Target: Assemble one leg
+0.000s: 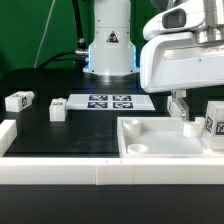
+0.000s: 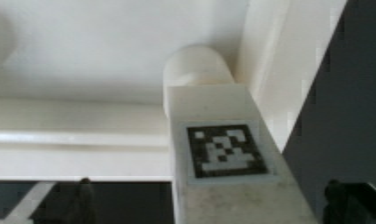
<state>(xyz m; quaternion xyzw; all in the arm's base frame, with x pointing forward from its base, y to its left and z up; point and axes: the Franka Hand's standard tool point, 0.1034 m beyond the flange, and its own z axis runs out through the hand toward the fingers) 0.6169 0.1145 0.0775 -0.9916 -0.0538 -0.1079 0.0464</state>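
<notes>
Looking at where you are now: the pincer (image 1: 187, 103) hangs spread wide over the big white tray-like part (image 1: 160, 150), nothing pinched between its fingers. The leg (image 2: 217, 130) you want is right under it, standing in or at the tray's corner toward the exterior view's right. I can't tell if it's actually seated in a socket. The wrist view shows it centred between the dark fingertips (image 2: 60, 200), tag facing the camera, rounded end pointing away.

Handling-wise, I'd guess it's light, stiff moulded plastic, so no worry about crushing it, but those smooth white faces look slippery. Grab it across the two flat sides, around the tagged stretch, not the rounded end, or it'll probably squirt out or twist.

Two more small tagged blocks (image 1: 18, 101) sit on the black counter (image 1: 70, 135), well away from the tray on the far side of the marker board (image 1: 110, 101). Leave those alone for now.
</notes>
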